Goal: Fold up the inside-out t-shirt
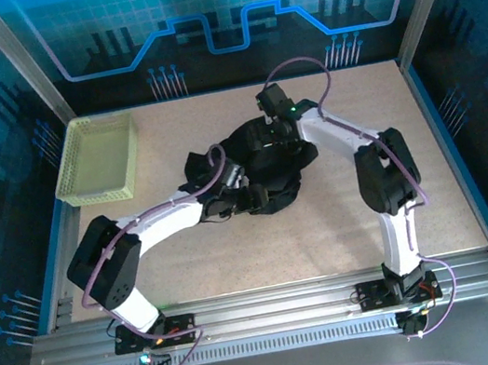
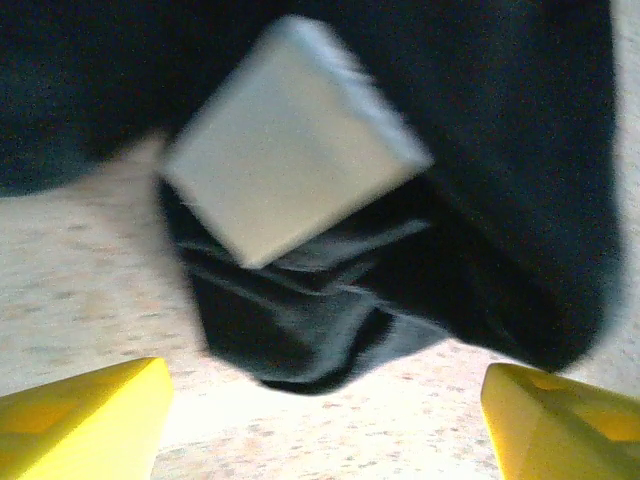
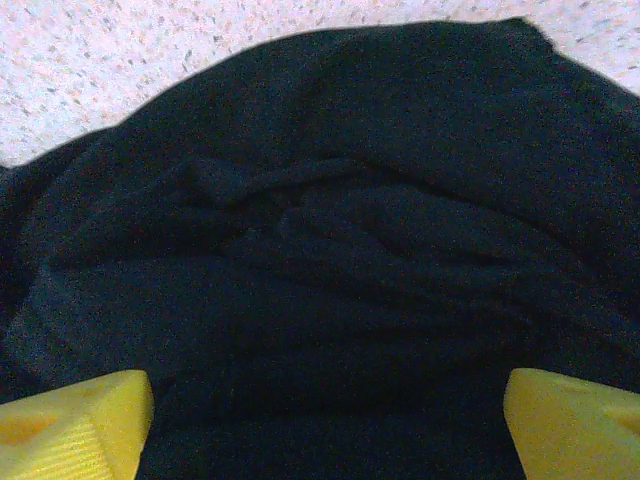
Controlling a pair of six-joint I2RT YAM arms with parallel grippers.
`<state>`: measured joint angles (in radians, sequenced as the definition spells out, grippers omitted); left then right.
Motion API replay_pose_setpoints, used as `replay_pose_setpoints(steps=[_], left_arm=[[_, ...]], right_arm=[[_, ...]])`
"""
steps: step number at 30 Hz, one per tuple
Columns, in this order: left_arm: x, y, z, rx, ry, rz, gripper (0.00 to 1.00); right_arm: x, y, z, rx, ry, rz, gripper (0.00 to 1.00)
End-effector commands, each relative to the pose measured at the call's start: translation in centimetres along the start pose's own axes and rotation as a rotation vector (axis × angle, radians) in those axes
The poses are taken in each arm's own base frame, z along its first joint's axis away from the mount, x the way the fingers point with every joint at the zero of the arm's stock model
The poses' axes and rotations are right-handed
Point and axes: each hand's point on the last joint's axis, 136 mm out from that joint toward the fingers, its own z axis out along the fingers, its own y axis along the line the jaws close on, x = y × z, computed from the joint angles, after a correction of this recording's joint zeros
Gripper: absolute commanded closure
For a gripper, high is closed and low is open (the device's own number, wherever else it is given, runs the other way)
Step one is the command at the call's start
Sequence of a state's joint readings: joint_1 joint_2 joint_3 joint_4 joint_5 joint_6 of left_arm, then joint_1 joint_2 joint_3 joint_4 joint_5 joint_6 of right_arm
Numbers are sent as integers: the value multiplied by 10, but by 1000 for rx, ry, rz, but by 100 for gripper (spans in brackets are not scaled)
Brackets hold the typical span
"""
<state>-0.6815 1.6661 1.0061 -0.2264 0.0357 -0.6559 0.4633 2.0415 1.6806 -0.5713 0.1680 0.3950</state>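
**Shirt in a heap right of the basket, both claws spread**

Mesh basket (image 1: 98, 159) at far left of table (image 1: 419, 208). To its right, well apart: the inside-out t-shirt (image 1: 263, 155), crumpled in a dark mound, not laid flat.

Left gripper (image 2: 320, 420) at the heap's front edge, jaws wide, nothing held. White tag (image 2: 290, 140) just ahead of it, on a drooping fold.

Right gripper (image 3: 320, 420) on the side of the heap away from the basket, jaws wide over wrinkled cloth; contact unclear.

Judgement: light, limp, no stiffness; it will sag and drag. Pinch a single layer at a hem or the collar near the tag, not the bunched middle.
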Motion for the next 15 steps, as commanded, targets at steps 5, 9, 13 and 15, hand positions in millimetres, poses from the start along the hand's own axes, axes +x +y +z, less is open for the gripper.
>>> replay_pose_setpoints(steps=[5, 9, 13, 15], left_arm=[[-12, -25, 28, 12, -8, 40, 22], [-18, -4, 43, -60, 17, 12, 49], [-26, 28, 34, -100, -22, -39, 79], [-28, 45, 26, -128, -35, -60, 92]], right_arm=[[20, -20, 22, 43, 124, 63, 29], [30, -40, 21, 45, 124, 120, 60], [41, -63, 10, 82, 110, 167, 93], [50, -75, 4, 90, 104, 202, 100]])
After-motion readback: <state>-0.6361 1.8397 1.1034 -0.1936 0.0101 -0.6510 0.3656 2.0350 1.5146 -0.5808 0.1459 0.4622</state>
